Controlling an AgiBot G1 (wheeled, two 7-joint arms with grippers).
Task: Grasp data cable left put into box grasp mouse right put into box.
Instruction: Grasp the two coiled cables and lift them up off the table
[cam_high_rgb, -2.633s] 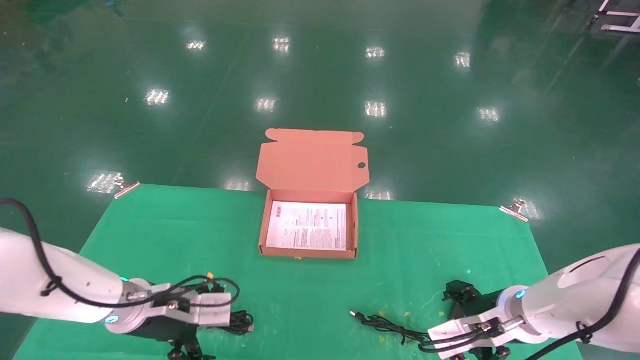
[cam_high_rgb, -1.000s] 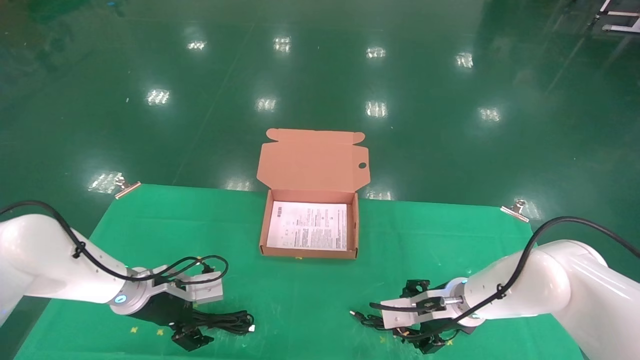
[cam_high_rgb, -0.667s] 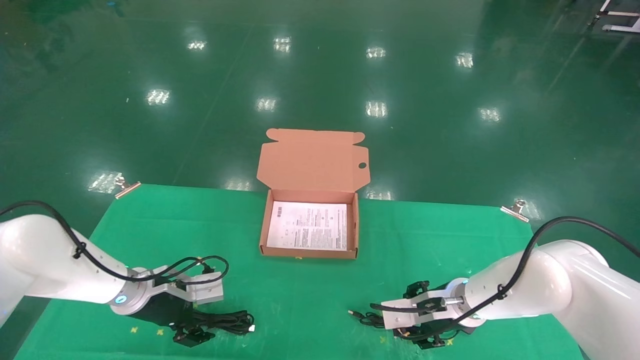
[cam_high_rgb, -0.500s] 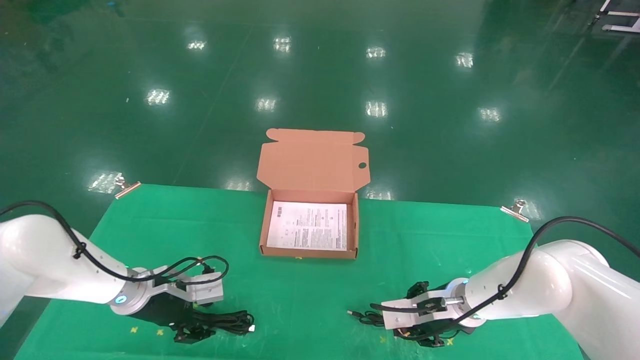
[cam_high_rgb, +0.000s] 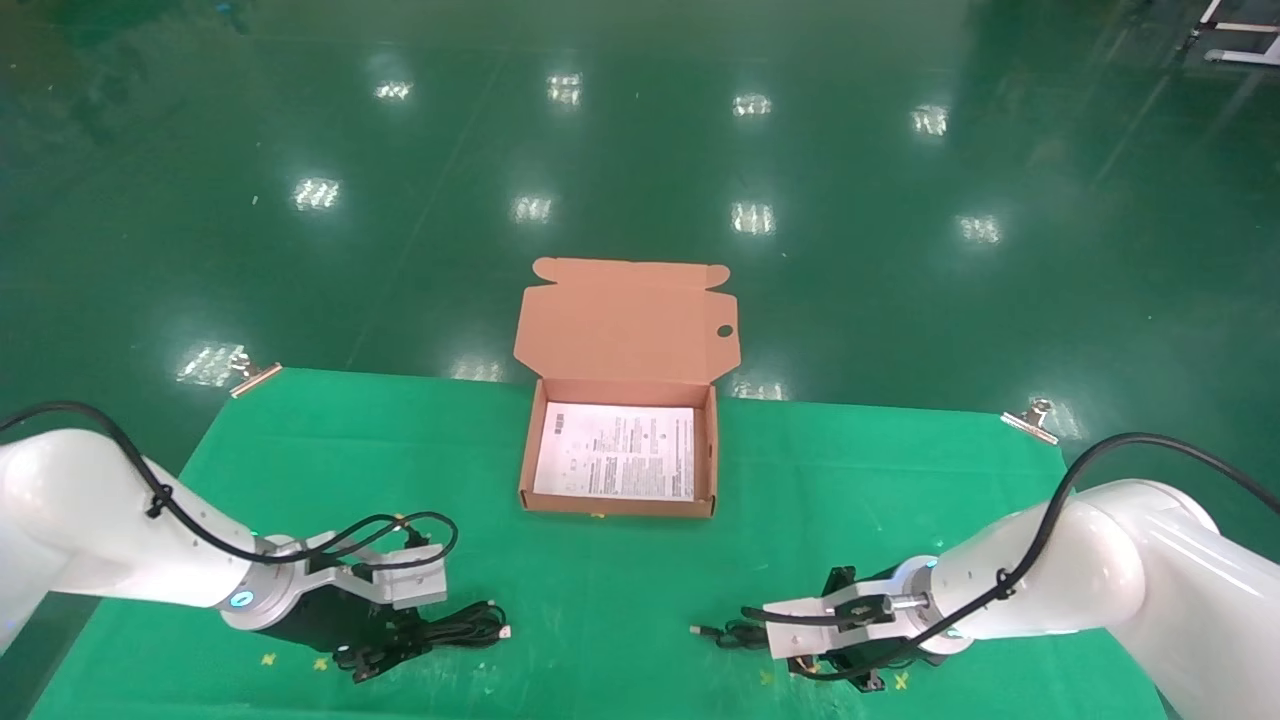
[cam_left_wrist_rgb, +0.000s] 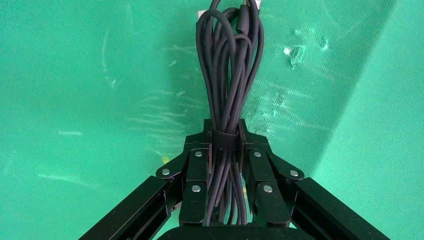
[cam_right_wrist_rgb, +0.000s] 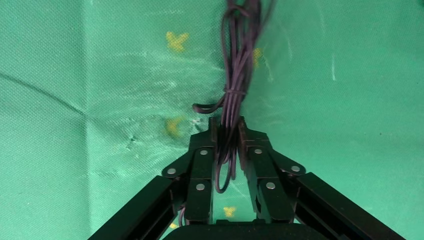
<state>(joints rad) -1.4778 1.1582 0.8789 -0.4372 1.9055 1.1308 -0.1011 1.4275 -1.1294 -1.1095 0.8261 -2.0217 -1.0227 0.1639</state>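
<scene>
While the head view hides most of both grips behind the wrists, the wrist views fill in the rest. Left gripper (cam_left_wrist_rgb: 224, 131) is clamped on the data cable (cam_left_wrist_rgb: 229, 75): a thick bundle of smooth dark round cable, looped lengthwise, bound by a black strap right between the fingertips. The loops run straight out ahead of the fingers over the green cloth (cam_left_wrist_rgb: 100, 75); the pale plug tip is cut off at the frame edge there. From the head camera the bundle (cam_high_rgb: 455, 627) trails out beyond the left gripper (cam_high_rgb: 375, 655), plug end farthest from it.

Right gripper (cam_right_wrist_rgb: 227, 127) is pinched shut on a thin cord (cam_right_wrist_rgb: 235, 65), several fine strands tied with a twist, extending ahead of the fingers. No mouse body can be made out in either view; from the head camera only the cord and small plug (cam_high_rgb: 715, 633) show, just past the right gripper (cam_high_rgb: 850, 670), the rest masked by the wrist.

Box (cam_high_rgb: 620, 505) sits well ahead of both grippers, between them: shallow brown cardboard, flap lid upright with a round hole, white printed sheet (cam_high_rgb: 616, 450) lying flat inside. Cloth is woven and scuffed, with yellow marks.
</scene>
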